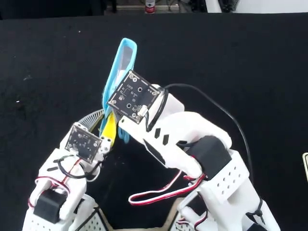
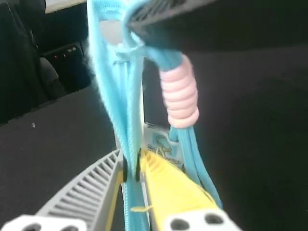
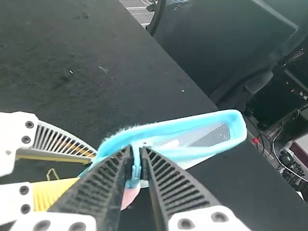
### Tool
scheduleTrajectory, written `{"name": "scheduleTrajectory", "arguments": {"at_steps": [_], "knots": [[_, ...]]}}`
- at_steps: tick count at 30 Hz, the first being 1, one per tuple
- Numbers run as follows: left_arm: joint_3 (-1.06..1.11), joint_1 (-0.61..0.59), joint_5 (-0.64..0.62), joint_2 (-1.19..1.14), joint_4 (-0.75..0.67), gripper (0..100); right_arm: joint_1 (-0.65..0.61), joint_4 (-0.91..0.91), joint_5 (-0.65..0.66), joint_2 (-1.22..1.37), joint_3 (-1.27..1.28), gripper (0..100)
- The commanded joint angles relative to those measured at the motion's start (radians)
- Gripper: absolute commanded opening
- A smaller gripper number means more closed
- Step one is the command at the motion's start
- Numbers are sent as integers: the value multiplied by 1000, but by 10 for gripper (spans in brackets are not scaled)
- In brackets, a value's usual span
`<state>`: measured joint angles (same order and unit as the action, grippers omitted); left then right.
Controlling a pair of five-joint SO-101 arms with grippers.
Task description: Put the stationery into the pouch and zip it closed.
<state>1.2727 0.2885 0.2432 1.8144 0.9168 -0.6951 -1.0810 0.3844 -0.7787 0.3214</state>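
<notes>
We see the pouch point(image 1: 126, 55), light blue with a see-through panel point(image 3: 202, 137), standing on its long edge above the black table point(image 1: 240, 57), held up between both arms. The left gripper point(image 2: 131, 166) pinches the pouch's near end: its grey finger point(image 2: 86, 192) and yellow finger point(image 2: 173, 192) are pressed onto the blue edge from either side. The right gripper point(image 3: 136, 161) sits just beside it on the same end, its two black fingers point(image 3: 168, 187) squeezed together on a small blue piece at the pouch's seam.

A pink coil point(image 2: 179, 98) hangs from the pouch just below the right gripper, with blue cords running down from it. We cannot tell what lies inside the pouch.

In the high view the right arm's camera board point(image 1: 132, 96) covers the near half of the pouch, so from there only the far half shows. A black cable point(image 1: 216, 103) arcs away from the pouch over that arm. Well beyond the pouch, past the table's far edge, stands a small red and white thing point(image 1: 150, 6).
</notes>
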Motion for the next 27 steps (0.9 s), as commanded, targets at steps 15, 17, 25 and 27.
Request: {"name": "scheduleTrajectory", "arguments": {"at_steps": [15,17,25,27], "knots": [[-240,2,58,9,275,30,209,80,9,1,-7,11],[-242,4,57,9,288,30,226,86,9,12,-4,11],[-237,4,58,9,295,30,339,195,9,134,5,11],[-232,4,58,9,295,30,364,224,9,160,2,11]]}}
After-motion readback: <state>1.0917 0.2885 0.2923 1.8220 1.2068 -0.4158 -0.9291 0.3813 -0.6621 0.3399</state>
